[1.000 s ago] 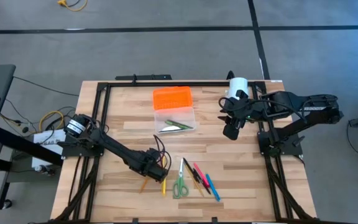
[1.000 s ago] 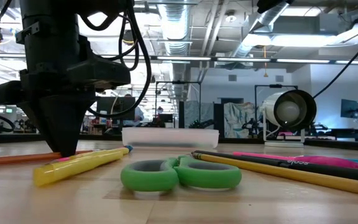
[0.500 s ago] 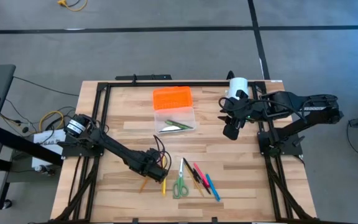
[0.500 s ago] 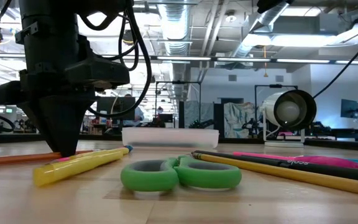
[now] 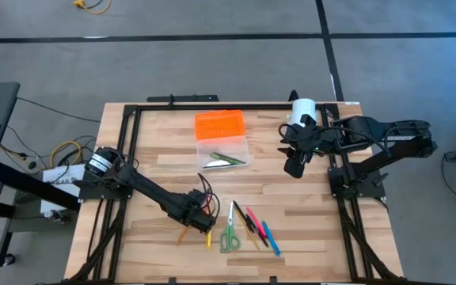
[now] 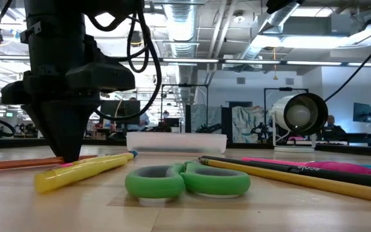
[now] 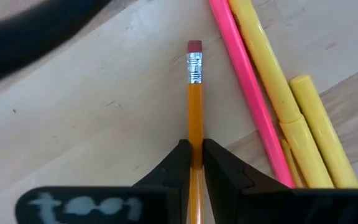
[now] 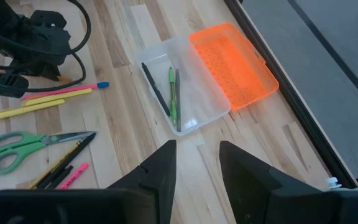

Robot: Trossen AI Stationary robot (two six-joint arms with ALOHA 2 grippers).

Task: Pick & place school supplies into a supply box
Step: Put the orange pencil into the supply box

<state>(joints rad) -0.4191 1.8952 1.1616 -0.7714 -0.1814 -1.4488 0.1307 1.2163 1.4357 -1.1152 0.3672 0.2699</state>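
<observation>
The left gripper [image 5: 202,221] sits low over pencils near the table's [image 5: 157,166] front edge; the right gripper [image 5: 294,168] hovers by the right edge.

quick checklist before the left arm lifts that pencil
1. Left gripper shut on the orange pencil: ok.
2. Pencil apart from the pink pen beside it: ok.
3. Supply box open, orange lid folded back: ok.
4. Room left in the box: ok, three items inside.
5. Right gripper open, clear of the lift, hovering by the box: ok.
6. Grip near the pencil's balance point: cannot tell.
</observation>
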